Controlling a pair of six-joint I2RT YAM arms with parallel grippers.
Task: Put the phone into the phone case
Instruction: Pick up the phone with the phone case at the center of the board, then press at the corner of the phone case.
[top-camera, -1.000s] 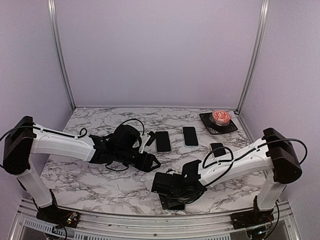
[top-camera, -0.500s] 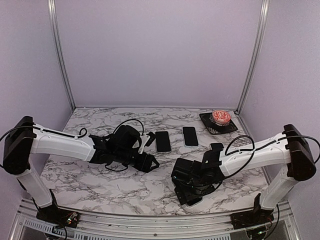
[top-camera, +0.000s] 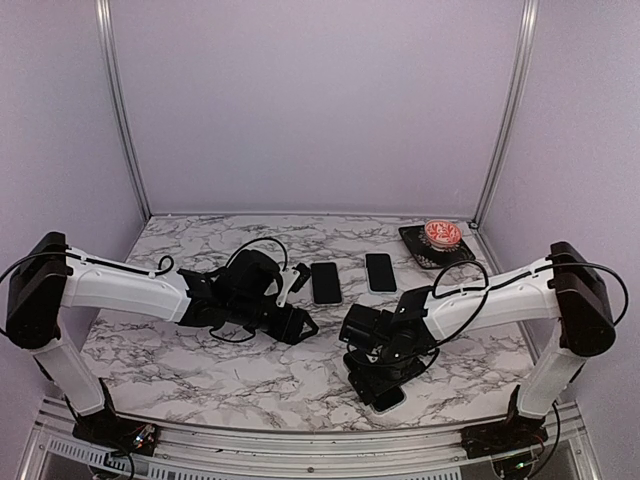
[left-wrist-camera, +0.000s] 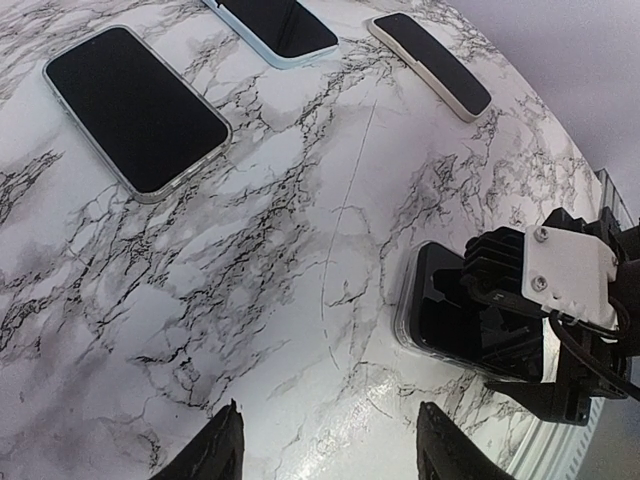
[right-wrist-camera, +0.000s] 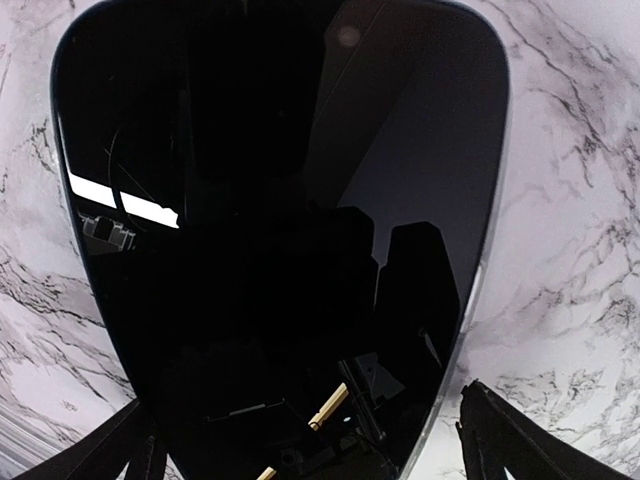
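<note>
Swung rightward from where it was a second ago, the right arm (top-camera: 500, 290) now reaches low across the marble desk (top-camera: 180, 370) toward its near edge. The left arm (top-camera: 120, 288) lies stretched toward the centre, unchanged. The right hand (top-camera: 377, 372) hangs over the phone (right-wrist-camera: 280, 200), its fingers spread wide either side of it. The left hand (left-wrist-camera: 330, 455) is spread and empty. The phone lies flat, screen up, by the desk's near edge, right of centre. A pale rim (right-wrist-camera: 478, 290) around it may be the case.
</note>
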